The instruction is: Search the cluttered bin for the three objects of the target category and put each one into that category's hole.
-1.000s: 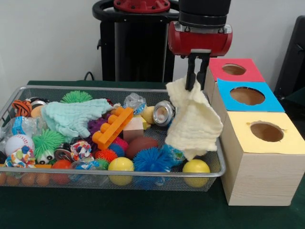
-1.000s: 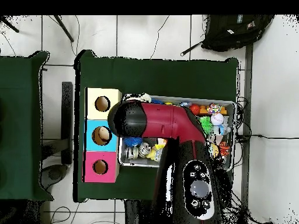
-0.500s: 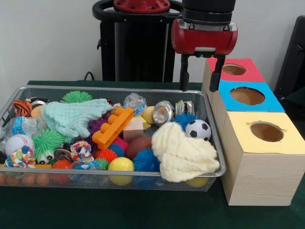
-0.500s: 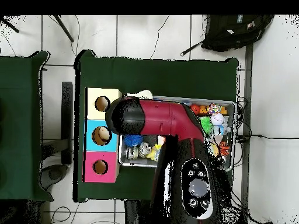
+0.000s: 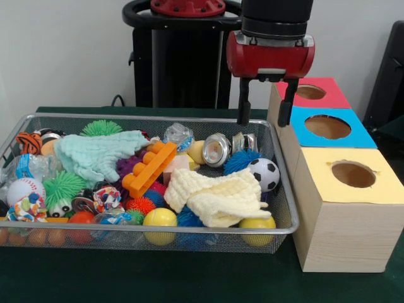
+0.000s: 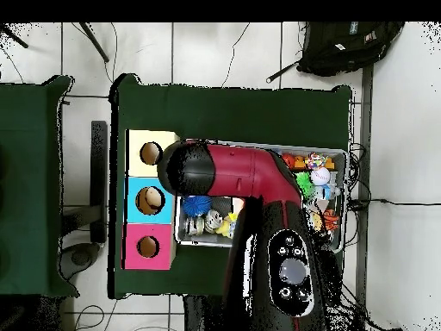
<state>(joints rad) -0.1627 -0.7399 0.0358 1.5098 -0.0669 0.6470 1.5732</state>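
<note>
My gripper (image 5: 264, 120) hangs open and empty above the right end of the wire bin (image 5: 158, 231), beside the red box. A pale yellow cloth (image 5: 218, 196) lies crumpled in the bin's front right corner, on top of balls, well below the fingertips (image 5: 243, 117). At the left of the bin a mint green cloth (image 5: 98, 154) is draped over other toys. The three holes sit to the right: red (image 5: 309, 92), blue (image 5: 327, 126) and yellow (image 5: 353, 175). In the overhead view the arm (image 6: 232, 177) hides the gripper and most of the bin.
The bin is packed with an orange brick (image 5: 150, 168), a soccer ball (image 5: 263, 173), a metal can (image 5: 216, 149), spiky balls and yellow balls (image 5: 160, 218). The wooden boxes (image 5: 344, 233) stand tight against the bin's right side. In the overhead view they form a column (image 6: 150, 201).
The gripper let go of the yellow cloth and opened. The cloth dropped into the bin's front right corner and has since slumped flatter to the left. The gripper barely moved.
</note>
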